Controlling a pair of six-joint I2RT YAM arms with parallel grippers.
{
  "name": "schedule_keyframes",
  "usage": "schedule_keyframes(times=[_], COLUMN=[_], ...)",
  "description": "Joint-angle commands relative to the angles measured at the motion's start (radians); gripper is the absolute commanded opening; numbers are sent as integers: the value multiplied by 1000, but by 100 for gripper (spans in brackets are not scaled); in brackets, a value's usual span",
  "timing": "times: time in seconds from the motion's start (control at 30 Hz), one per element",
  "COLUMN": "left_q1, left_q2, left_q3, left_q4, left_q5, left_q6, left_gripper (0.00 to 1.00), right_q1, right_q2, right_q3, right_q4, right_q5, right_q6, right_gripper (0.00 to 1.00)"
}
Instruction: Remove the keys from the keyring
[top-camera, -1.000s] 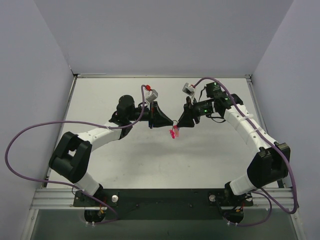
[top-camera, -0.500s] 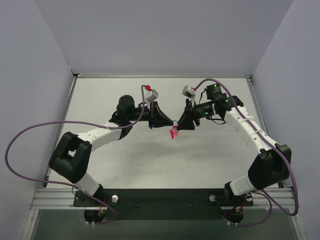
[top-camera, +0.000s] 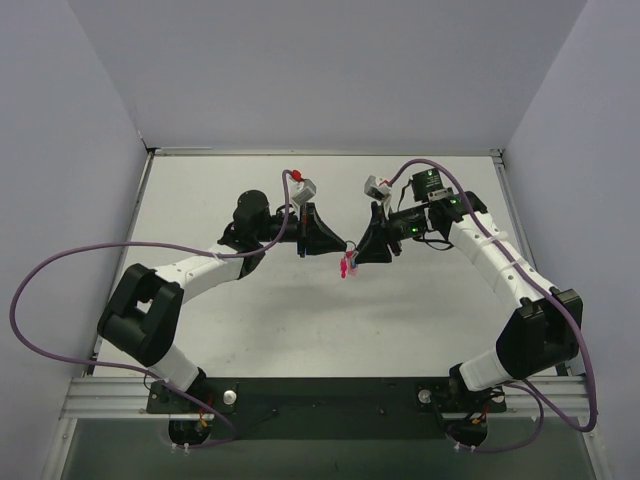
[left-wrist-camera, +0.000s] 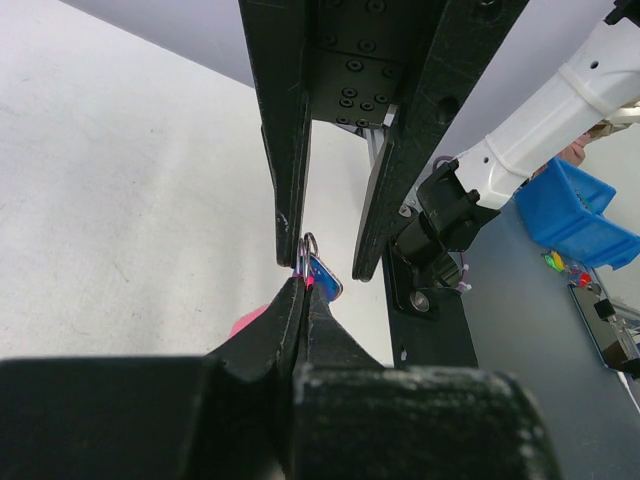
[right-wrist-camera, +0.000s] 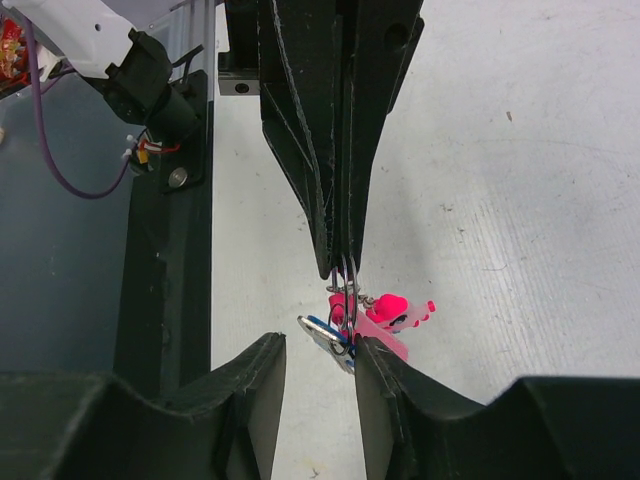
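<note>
The left end effector (top-camera: 341, 243) is clenched on the keyring (right-wrist-camera: 346, 280), holding it over the middle of the counter (top-camera: 270, 320). The blue key (right-wrist-camera: 322, 333) and pink keys (right-wrist-camera: 396, 312) dangle from the ring. The right end effector (top-camera: 357, 250) meets it tip to tip, its jaws parted either side of the blue key, gripping nothing.

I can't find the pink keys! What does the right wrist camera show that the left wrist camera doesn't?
Only the right wrist camera clearly shows the bright pink plastic keys dangling from the thin silvery wire keyring. Only the left wrist camera shows a blue plastic bin; pink is just a blur there. Both show the blue-headed key, the left hand pinching the keyring and the right hand open.
</note>
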Motion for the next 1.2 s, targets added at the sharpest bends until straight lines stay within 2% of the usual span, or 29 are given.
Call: schedule_keyframes(times=[0.0, 0.33, 0.47, 0.77, 0.97, 1.17], left_q1=[6, 3, 3, 5, 11, 26], left_q2=[-35, -24, -24, -24, -32, -35], left_q3=[12, 14, 14, 14, 14, 2], left_q4=[48, 54, 55, 45, 2, 28], left_q5=[20, 20, 22, 16, -18, -38], left_q6=[1, -8, -9, 7, 35, 11], left_gripper=[0, 0, 0, 0, 0, 0], right_q1=[8, 18, 18, -10, -18, -27], right_q2=[-19, -17, -20, -62, -71, -48], right_q3=[5, -34, -38, -58, -43, -25], right_q4=[-6, 173, 179, 173, 132, 97], right_q5=[-41, 48, 49, 44, 75, 87], right_q6=[-39, 119, 122, 100, 73, 60], right_gripper=[33, 26, 14, 0, 0, 0])
